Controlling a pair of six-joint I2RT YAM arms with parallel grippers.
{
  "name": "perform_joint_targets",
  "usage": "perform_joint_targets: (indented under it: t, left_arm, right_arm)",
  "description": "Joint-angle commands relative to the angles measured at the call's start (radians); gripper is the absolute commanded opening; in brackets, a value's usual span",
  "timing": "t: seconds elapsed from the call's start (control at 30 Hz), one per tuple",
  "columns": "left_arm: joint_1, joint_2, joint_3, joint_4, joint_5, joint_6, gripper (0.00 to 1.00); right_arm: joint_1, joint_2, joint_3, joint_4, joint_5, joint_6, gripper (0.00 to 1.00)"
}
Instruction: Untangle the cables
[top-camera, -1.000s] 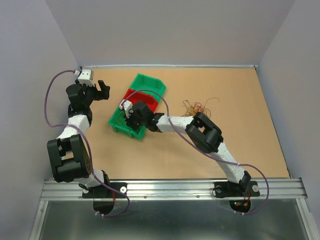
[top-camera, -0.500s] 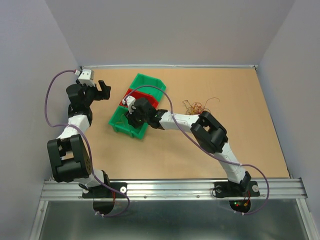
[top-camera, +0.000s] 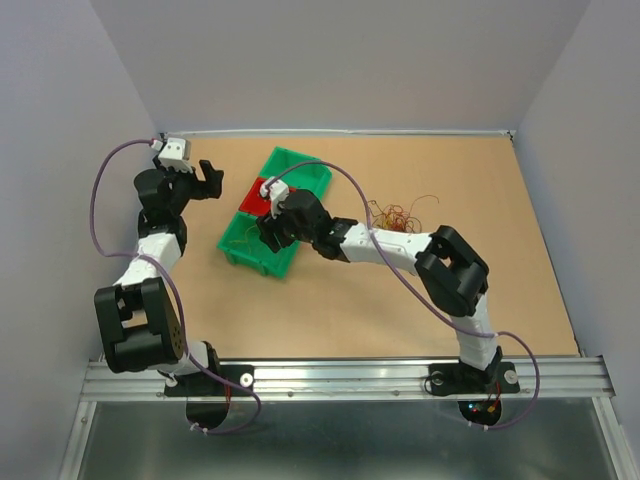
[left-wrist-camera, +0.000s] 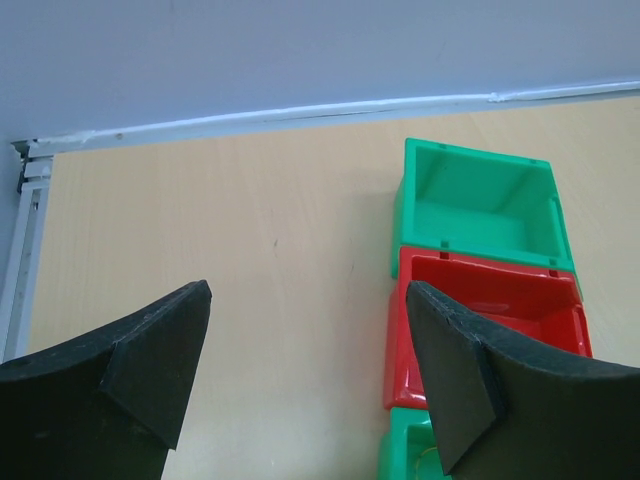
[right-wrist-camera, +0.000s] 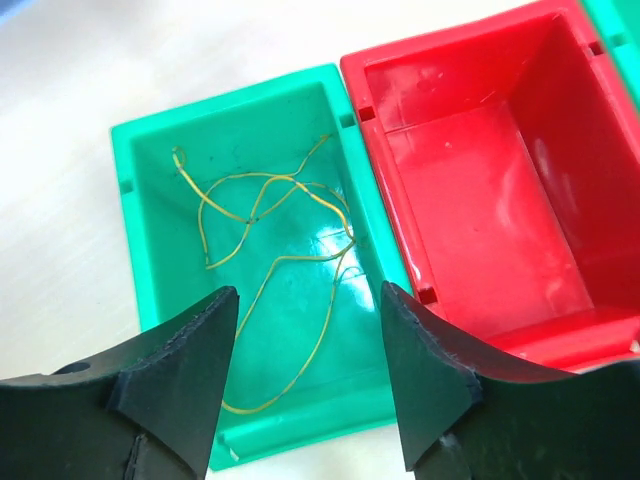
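Note:
A loose clump of red, orange and dark cables (top-camera: 400, 215) lies on the table right of the bins. A few yellow cables (right-wrist-camera: 270, 230) lie curled on the floor of the near green bin (right-wrist-camera: 130, 230). My right gripper (right-wrist-camera: 308, 295) hangs open above that bin's back part with nothing between its fingers. From above, the right gripper (top-camera: 268, 232) sits over the row of bins. My left gripper (top-camera: 210, 178) is open and empty at the far left, over bare table, and in its own view the left gripper (left-wrist-camera: 308, 295) faces the bins.
Three bins stand in a diagonal row: a far green bin (top-camera: 300, 168), a red bin (top-camera: 255, 196) and the near green bin (top-camera: 245, 252). The red bin (right-wrist-camera: 480, 180) and far green bin (left-wrist-camera: 480, 195) hold nothing visible. Grey walls enclose the table.
My right gripper has opened and shifted from the near green bin toward the red one, while its elbow swung to the right. The left arm has barely moved.

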Motion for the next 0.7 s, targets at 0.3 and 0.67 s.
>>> perform_joint_targets:
  t: [0.3, 0.67]
  left_arm:
    - [-0.190, -0.156, -0.107, 0.088, 0.024, 0.178, 0.91]
    - [-0.631, -0.193, -0.103, -0.008, -0.080, 0.472, 0.93]
  right_arm:
    - [-0.056, -0.466, -0.518, 0.252, 0.333, 0.156, 0.82]
    - [-0.364, -0.777, -0.822, 0.226, 0.398, 0.382, 0.78]
